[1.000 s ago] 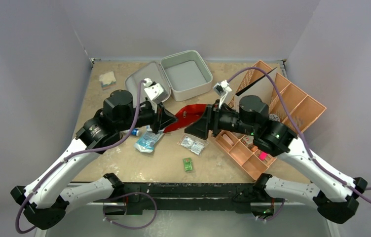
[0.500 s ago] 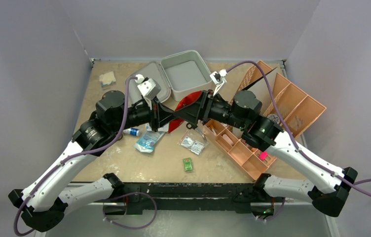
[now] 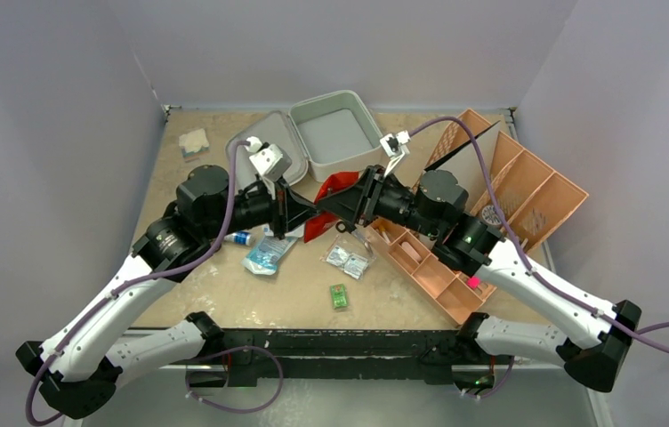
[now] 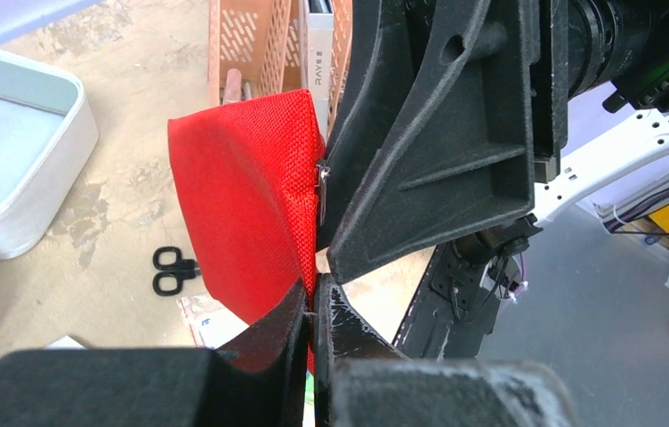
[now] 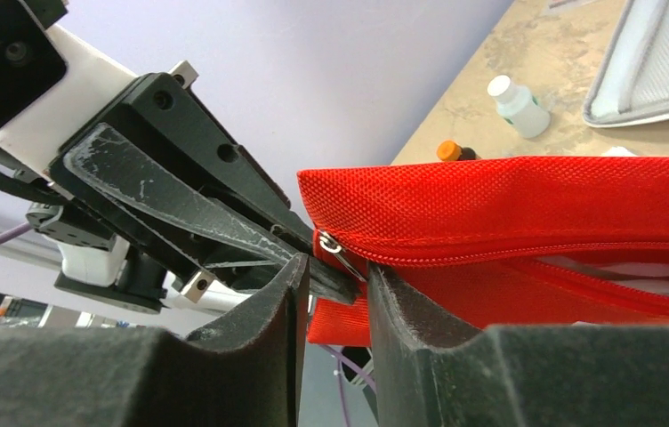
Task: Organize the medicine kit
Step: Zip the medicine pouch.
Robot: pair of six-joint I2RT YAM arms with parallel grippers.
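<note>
From above, the left pincer and right pincer meet on a red woven zip pouch above the table. The pale grey-white clamshell medicine kit lies open just behind.

The left wrist view shows the left pincer clamped on the pouch's edge, with small black scissors below.

The right wrist view shows the metal zip pull, between the right pincer's narrowly parted fingers. Whether they pinch it, I cannot tell.

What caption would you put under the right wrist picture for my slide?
Left gripper pinches a red pouch while the right gripper sits at its zipper pull.
</note>
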